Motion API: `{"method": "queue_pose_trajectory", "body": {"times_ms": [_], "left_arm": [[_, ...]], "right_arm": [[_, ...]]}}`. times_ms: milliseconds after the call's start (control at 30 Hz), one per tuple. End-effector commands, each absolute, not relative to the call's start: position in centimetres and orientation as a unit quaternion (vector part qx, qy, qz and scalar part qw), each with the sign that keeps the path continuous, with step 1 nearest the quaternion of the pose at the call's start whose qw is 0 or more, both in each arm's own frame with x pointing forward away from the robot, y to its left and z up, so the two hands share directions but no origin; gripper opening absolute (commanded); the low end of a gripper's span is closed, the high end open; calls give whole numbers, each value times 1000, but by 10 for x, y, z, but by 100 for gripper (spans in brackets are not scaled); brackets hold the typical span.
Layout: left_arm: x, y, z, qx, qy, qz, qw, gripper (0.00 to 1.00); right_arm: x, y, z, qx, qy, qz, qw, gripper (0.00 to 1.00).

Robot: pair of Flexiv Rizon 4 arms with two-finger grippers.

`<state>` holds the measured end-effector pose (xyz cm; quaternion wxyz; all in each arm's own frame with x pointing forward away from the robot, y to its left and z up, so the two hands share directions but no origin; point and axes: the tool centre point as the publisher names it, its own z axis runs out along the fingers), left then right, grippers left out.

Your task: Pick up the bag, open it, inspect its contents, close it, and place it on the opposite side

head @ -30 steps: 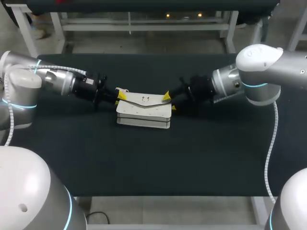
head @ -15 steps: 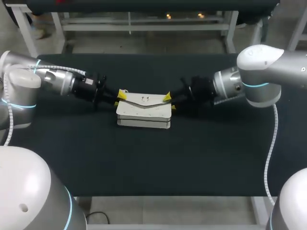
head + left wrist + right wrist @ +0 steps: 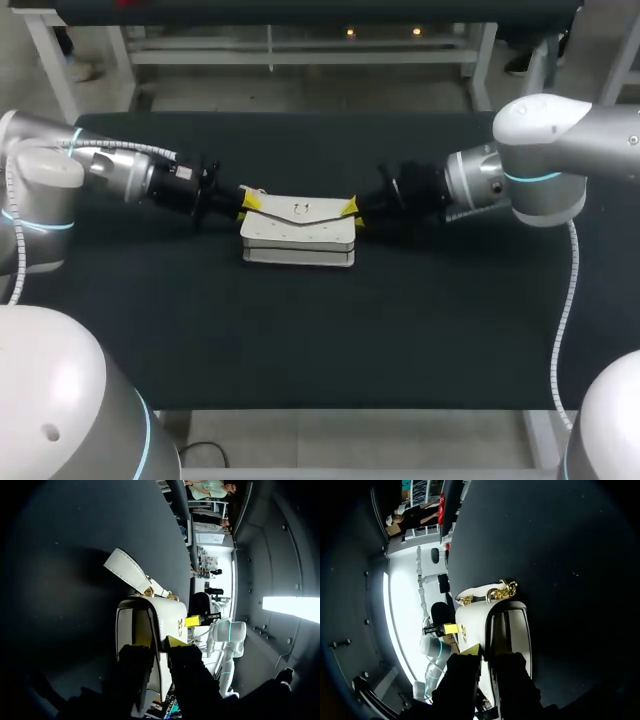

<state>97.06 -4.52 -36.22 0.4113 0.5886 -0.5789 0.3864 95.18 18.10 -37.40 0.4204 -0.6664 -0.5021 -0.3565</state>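
The white bag is about midway along the black surface, somewhat nearer its far edge. The left pincer is clenched on the bag's left end, and the right pincer grasps its right end.

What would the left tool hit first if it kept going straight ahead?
The small white leather handbag: the left tool grips its near end. Past the bag, roughly in line, sits the right tool, though depth is unclear.
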Motion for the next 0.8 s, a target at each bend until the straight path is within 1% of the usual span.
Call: {"method": "queue_pose_trajectory", "body": {"times_ms": [33,233,400,433,467,533,567,700,733,767,800], "left_arm": [[961,-40,-353,590,-573,402,401,100],[947,-31,-332,587,-573,421,387,100],[936,-32,-330,586,-574,422,386,100],[935,-33,-331,587,-576,417,388,90],[933,-34,-333,588,-578,413,387,85],[932,-36,-336,591,-577,408,389,86],[931,-36,-337,593,-576,406,390,85],[929,-39,-342,596,-575,399,393,72],[929,-40,-343,596,-575,399,394,65],[930,-40,-343,597,-574,398,394,54],[930,-41,-344,598,-573,397,396,46]], "right_arm": [[949,178,-370,-669,-502,-359,413,100],[943,164,-357,-677,-506,-369,386,100],[941,149,-350,-686,-509,-369,366,100],[941,145,-349,-689,-510,-369,360,100],[941,142,-348,-689,-511,-368,357,100],[941,135,-347,-695,-515,-362,347,100],[942,132,-346,-696,-519,-359,344,100],[943,121,-343,-701,-526,-350,331,100],[943,119,-343,-702,-529,-347,327,100],[944,117,-343,-702,-530,-345,327,100],[944,115,-343,-702,-532,-343,327,100]]}}
